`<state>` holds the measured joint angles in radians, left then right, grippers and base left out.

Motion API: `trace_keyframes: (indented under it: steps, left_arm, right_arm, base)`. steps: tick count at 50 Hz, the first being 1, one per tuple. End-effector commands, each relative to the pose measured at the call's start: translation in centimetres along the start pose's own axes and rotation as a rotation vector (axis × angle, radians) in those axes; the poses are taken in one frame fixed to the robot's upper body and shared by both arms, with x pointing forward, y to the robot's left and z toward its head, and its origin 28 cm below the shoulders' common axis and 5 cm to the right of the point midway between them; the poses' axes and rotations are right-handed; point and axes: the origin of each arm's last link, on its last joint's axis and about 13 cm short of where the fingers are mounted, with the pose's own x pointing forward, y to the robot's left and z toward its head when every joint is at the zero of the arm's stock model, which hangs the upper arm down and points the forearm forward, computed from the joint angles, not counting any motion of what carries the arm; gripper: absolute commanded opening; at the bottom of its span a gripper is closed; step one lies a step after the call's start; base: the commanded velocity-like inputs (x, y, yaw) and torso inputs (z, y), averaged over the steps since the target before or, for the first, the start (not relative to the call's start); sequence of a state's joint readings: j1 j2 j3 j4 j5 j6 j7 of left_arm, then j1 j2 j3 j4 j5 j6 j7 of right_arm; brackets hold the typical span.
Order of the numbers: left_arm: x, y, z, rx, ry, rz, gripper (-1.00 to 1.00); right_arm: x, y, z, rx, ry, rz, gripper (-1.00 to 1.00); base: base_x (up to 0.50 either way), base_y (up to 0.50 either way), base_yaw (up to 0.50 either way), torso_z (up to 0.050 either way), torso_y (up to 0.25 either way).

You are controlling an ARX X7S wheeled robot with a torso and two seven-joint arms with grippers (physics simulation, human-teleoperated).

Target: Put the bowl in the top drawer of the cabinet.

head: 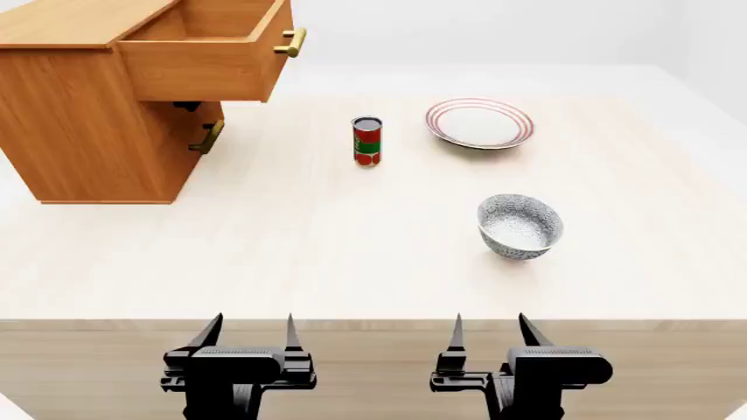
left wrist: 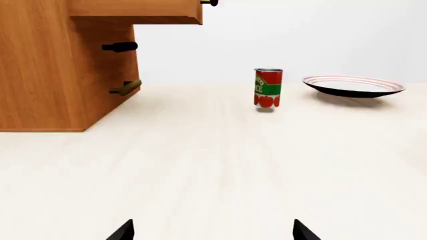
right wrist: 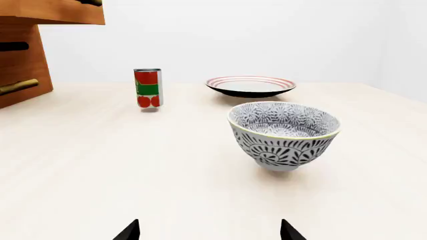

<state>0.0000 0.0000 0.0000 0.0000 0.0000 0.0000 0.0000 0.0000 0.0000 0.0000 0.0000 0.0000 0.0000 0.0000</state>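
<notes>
The bowl (head: pixel 520 226) (right wrist: pixel 284 132), deep with a blue-grey leaf pattern, stands upright on the right half of the table, a little ahead of my right gripper (head: pixel 488 328) (right wrist: pixel 208 231). That gripper is open and holds nothing. My left gripper (head: pixel 248 326) (left wrist: pixel 212 231) hangs open and empty at the table's near edge. The cabinet (head: pixel 82 114) (left wrist: pixel 47 65) stands at the far left, with the top drawer (head: pixel 210 52) (left wrist: pixel 143 11) pulled out and its inside bare. The drawer's brass handle (head: pixel 292 41) faces right.
A red and green can (head: pixel 367 141) (left wrist: pixel 268 88) (right wrist: pixel 148 88) stands mid-table beyond the bowl. A red-rimmed white plate (head: pixel 480 122) (left wrist: pixel 353 86) (right wrist: pixel 251 86) lies at the far right. The lower cabinet front carries a smaller brass handle (head: pixel 210 136). The table's near edge (head: pixel 373 322) runs just before both grippers.
</notes>
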Motion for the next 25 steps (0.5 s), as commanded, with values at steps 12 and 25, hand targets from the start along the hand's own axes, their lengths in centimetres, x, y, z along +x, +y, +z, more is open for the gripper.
trace_keyframes:
  steps: [12, 25]
  left_arm:
    - [-0.07, -0.06, -0.04, 0.001, 0.004, -0.001, 1.0]
    - [-0.05, -0.02, -0.01, -0.004, 0.006, -0.001, 1.0]
  right_arm:
    - [-0.12, 0.05, 0.02, -0.002, 0.003, 0.004, 1.0]
    - [-0.12, 0.07, 0.1, -0.004, 0.0, 0.005, 1.0]
  base:
    - [0.0, 0.11, 0.0, 0.0, 0.0]
    - [0.0, 0.41, 0.0, 0.0, 0.0]
